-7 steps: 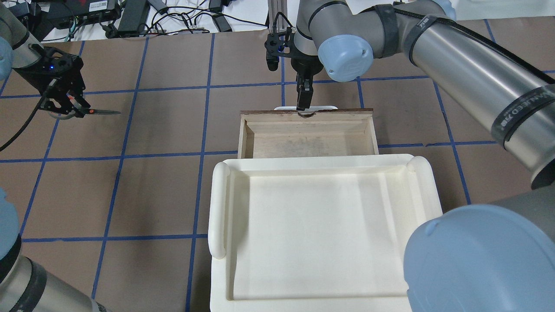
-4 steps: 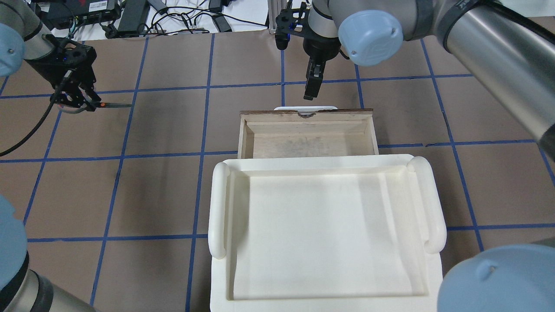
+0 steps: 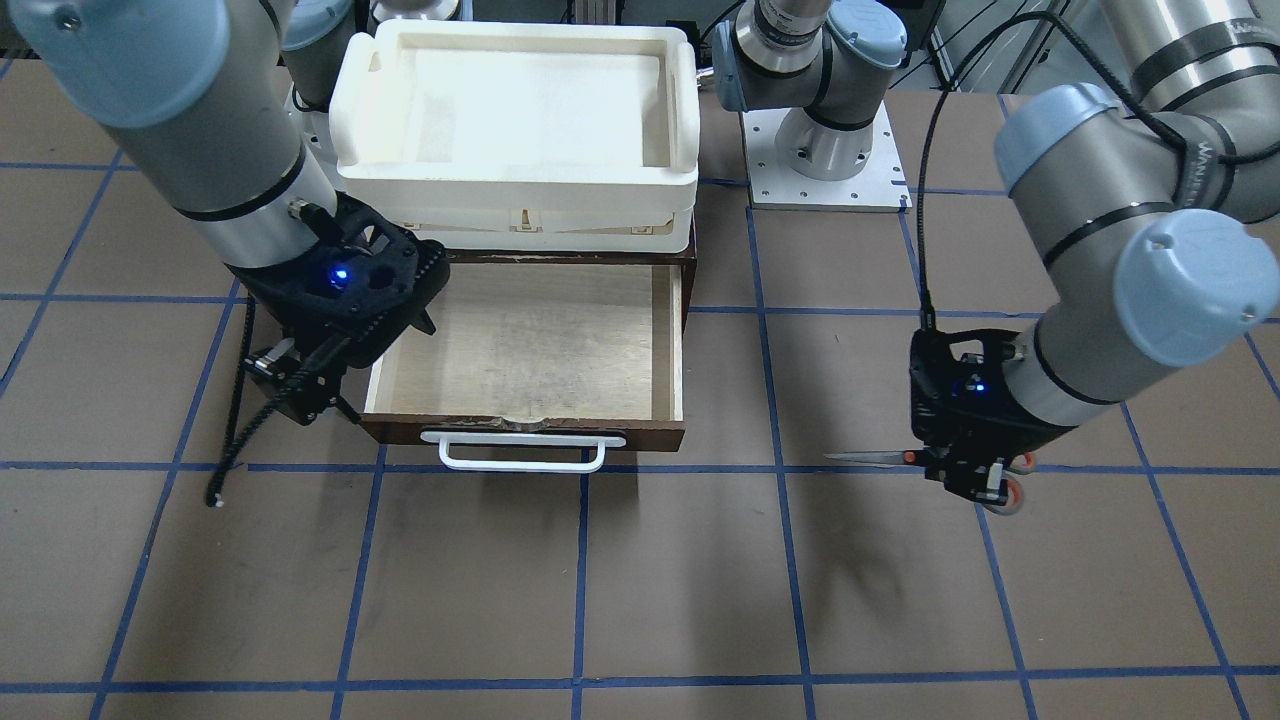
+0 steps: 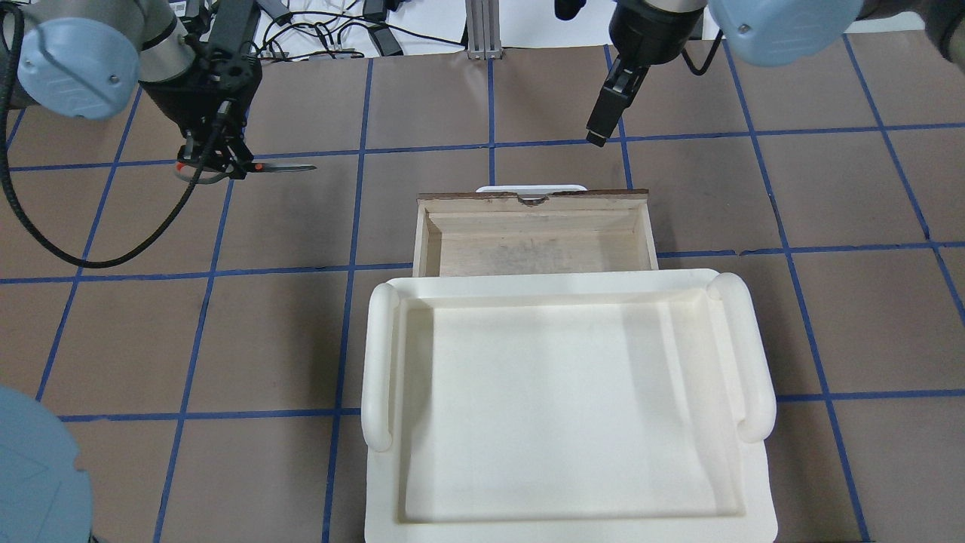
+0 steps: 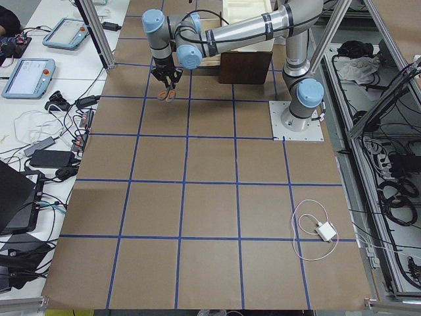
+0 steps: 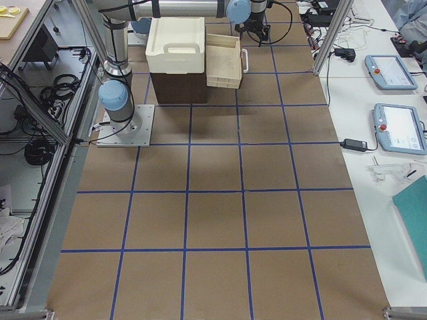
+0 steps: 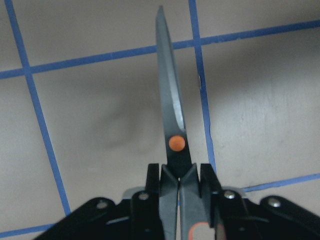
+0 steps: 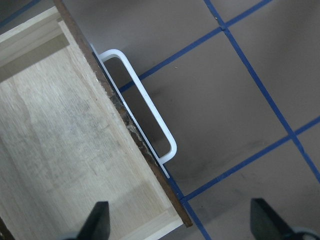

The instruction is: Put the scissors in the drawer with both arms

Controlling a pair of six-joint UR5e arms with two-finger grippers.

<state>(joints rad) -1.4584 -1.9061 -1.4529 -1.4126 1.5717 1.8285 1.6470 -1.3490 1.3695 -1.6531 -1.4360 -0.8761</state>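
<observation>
Since a second ago the left pincer (image 4: 225,167) has carried the scissors (image 4: 280,167) over the worktop (image 4: 286,339) toward the drawer (image 4: 531,197), while the right pincer (image 4: 598,134) has lifted off the drawer's front and drawn aside. The left pincer clamps the scissors just behind the orange pivot. The blades are closed and level, raised off the worktop and pointing toward the drawer, well apart from it. The right pincer hangs spread wide and empty near the white bar handle (image 8: 145,107), probably to leave the drawer's pale interior free for the drop.
</observation>
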